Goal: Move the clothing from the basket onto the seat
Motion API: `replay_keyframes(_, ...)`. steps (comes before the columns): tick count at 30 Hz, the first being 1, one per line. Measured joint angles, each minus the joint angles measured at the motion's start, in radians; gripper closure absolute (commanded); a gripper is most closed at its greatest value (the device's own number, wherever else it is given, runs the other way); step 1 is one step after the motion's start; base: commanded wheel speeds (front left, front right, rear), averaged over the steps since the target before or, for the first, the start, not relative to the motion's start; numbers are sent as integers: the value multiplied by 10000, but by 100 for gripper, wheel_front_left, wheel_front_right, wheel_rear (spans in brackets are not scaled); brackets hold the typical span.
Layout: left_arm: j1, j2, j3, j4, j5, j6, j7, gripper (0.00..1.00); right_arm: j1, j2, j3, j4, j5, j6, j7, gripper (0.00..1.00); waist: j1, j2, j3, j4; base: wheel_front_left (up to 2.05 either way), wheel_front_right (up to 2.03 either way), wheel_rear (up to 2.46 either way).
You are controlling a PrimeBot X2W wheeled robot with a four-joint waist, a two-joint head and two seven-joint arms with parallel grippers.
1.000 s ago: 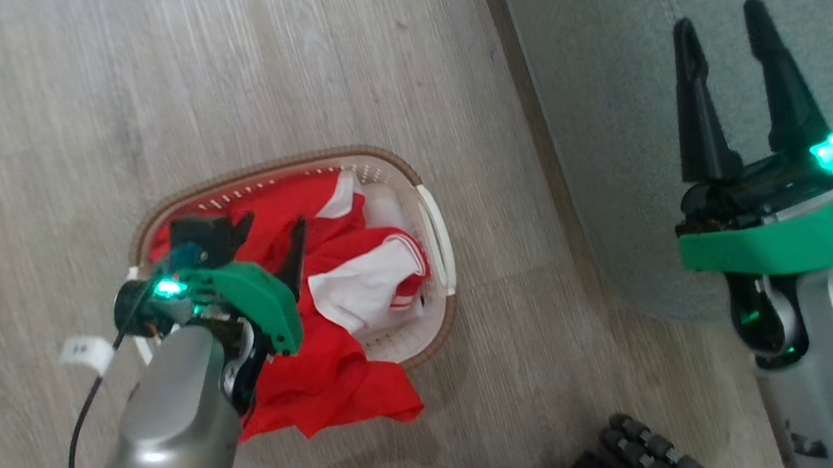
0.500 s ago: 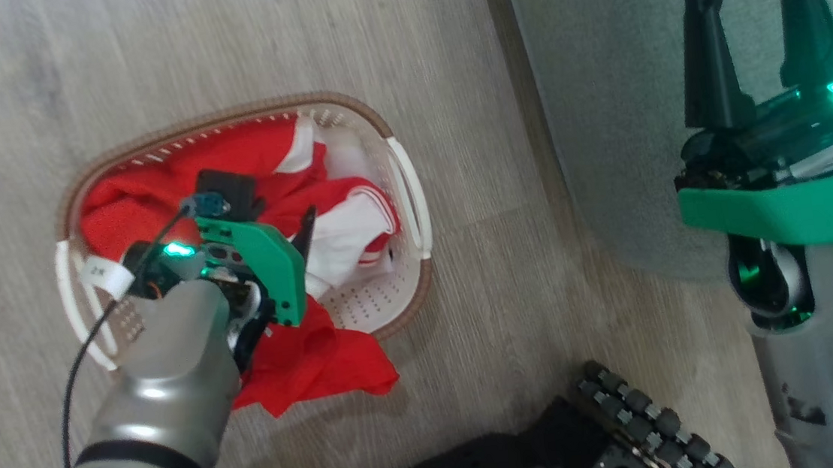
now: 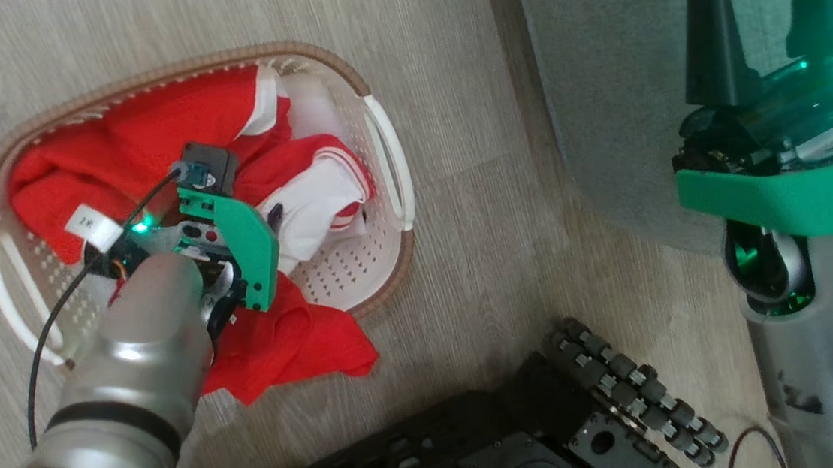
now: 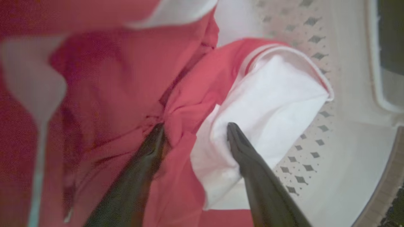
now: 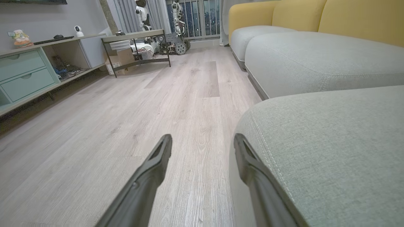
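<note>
Silver forearms (image 3: 145,318) carry green wrist covers (image 3: 247,241), a black cable (image 3: 54,315), and dark tapering pincer fingers (image 3: 715,27).

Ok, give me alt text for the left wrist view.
The open left gripper has its two dark fingers spread, tips against crumpled red-and-white clothing lying in a white perforated basket.
</note>
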Motion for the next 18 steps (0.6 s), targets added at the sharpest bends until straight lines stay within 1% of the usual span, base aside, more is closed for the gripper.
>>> replay_keyframes(4,-211,-4,-439,368,-94,0,629,0,-189,25,75,-17,0,0,0,0,0,0,420,-50,0,0,0)
replay_keyframes(7,-319,8,-564,500,-188,0,671,0,-327,31,75,-25,0,0,0,0,0,0,556,-70,0,0,0)
replay_keyframes(11,-497,6,-675,610,-349,0,1032,0,-352,31,79,-36,-10,0,0,0,-1,0,627,-59,0,0,0)
replay_keyframes(12,-525,6,-729,612,-372,0,1099,23,-352,31,81,-35,-10,0,0,0,-1,0,633,-53,0,0,0)
replay_keyframes(13,-532,6,-817,610,-408,0,1154,58,-352,33,81,-35,-10,0,0,0,-1,0,636,-48,0,0,0)
replay_keyframes(14,-526,8,-878,612,-474,0,1174,100,-352,33,81,-29,-10,0,0,0,-1,0,631,-42,0,0,0)
replay_keyframes(18,-513,13,-1126,512,-792,0,1254,100,-354,33,84,17,-12,0,0,0,-1,0,541,-6,0,0,0)
